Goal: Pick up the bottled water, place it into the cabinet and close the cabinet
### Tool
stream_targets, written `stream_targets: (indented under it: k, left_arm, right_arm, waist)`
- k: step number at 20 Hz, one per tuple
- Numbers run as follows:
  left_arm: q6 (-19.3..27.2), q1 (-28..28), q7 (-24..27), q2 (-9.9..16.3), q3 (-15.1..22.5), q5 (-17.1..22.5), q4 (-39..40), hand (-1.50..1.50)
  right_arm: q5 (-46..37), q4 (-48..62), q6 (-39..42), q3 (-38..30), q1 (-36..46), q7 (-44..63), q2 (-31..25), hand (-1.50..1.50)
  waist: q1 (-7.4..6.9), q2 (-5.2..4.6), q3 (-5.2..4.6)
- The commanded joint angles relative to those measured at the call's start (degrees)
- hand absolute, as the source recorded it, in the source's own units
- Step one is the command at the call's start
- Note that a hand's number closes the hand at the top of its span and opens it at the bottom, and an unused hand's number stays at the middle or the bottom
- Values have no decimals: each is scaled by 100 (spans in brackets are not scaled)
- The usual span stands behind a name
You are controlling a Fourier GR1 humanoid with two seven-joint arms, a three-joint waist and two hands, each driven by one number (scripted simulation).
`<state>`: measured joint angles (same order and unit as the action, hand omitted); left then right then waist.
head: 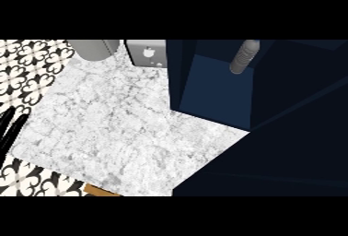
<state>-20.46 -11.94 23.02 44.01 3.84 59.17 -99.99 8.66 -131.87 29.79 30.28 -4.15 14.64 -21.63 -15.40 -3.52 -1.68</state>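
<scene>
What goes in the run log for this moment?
bottled water: standing inside cabinet | left hand: open at left edge | right hand: not in view

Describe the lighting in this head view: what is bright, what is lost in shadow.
Head view: the marble countertop is evenly bright, without glare; the navy cabinet is dark, its right side nearly black, detail lost; the grey bottle stands out against it; the left hand shows as dark fingers at the left edge.
</scene>
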Motion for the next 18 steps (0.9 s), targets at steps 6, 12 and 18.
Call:
stream_targets:
  k: [6, 12, 18]
  left_arm:
    - [-103, 120, -11, 27, -77, 73, 137, -150]
    - [-60, 125, -54, 32, -140, 155, 246, -150]
    - [-126, 59, 28, -73, -162, 159, 427, -150]
  right_arm:
    - [112, 1661, -662, -334, 1495, 1024, 934, 150]
    - [-282, 2695, -1521, -998, 2663, 1271, 1734, 150]
    - [-605, 4116, -2602, -1553, 4100, 1429, 2147, 150]
  waist:
    - [17, -9, 71]
    - [180, 61, 109]
    - [292, 87, 124]
